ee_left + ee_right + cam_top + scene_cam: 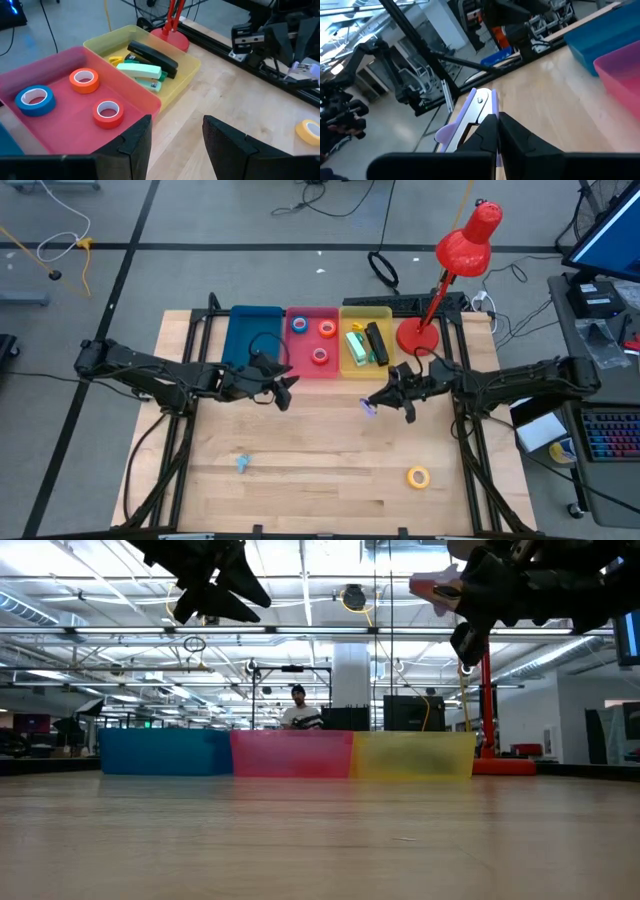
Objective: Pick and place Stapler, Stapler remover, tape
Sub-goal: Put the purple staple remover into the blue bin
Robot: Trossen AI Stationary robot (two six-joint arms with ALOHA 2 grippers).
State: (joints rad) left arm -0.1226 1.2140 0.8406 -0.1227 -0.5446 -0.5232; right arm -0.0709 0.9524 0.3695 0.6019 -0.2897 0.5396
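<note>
My right gripper (pixel 385 398) hangs above the table's middle right, shut on a purple stapler remover (pixel 479 102). My left gripper (pixel 175 142) stands open in the air near the pink bin (pixel 313 370) with nothing between its fingers. Blue tape (pixel 34 99), orange tape (pixel 84 80) and red tape (pixel 108 112) lie flat in the pink bin. A black stapler (pixel 152 56) and a pale green one (pixel 142 70) lie in the yellow bin (pixel 187 80). A yellow tape (pixel 418 476) lies flat on the table near its front right. My right gripper pinches the stapler remover between its two fingers (pixel 512 132) by one end (pixel 487 117). The fingers lie about level and point toward the table's left. The purple body and its metal plate stick out past the fingertips, lifted clear of the table.
A blue bin (pixel 255 340) stands left of the pink one along the far edge. A red desk lamp (pixel 450 270) rises at the far right, its base beside the yellow bin. A small light-blue object (pixel 241 463) lies front left. Bare wood spreads across the table's middle and front.
</note>
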